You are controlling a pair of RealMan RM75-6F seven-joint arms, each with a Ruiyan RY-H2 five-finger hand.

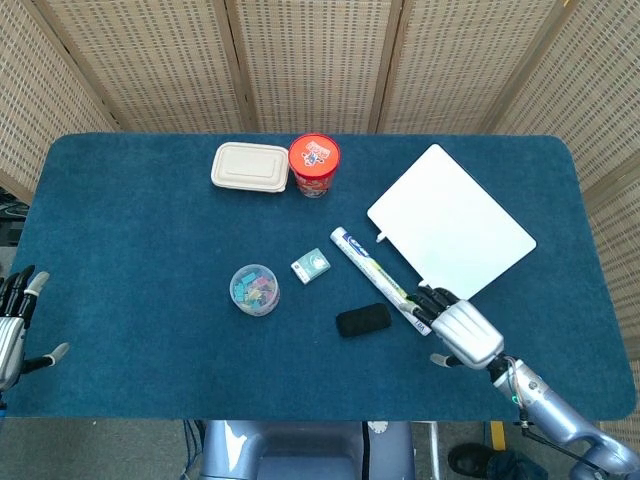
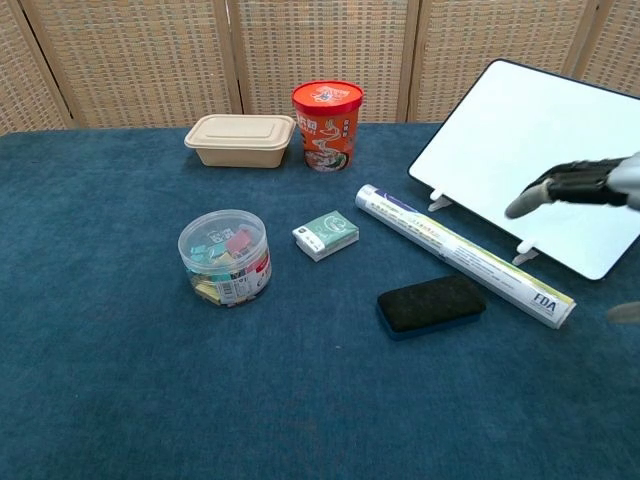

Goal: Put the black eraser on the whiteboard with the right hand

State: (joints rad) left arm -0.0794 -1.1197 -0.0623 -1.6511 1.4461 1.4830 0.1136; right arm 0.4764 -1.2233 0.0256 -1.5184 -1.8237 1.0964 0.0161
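The right hand (image 1: 462,334), fingers spread and empty, hovers at the black eraser's (image 1: 363,320) three o'clock, apparently positioned to grasp it. The whiteboard (image 1: 450,225) lies at the eraser's one o'clock, beyond the paper-wrapped roll (image 1: 382,279).

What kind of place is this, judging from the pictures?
Probably an indoor test or demonstration setup, not a real office: a table with a blue cloth stands before woven folding screens, and office items like the whiteboard and black eraser are laid out on it.
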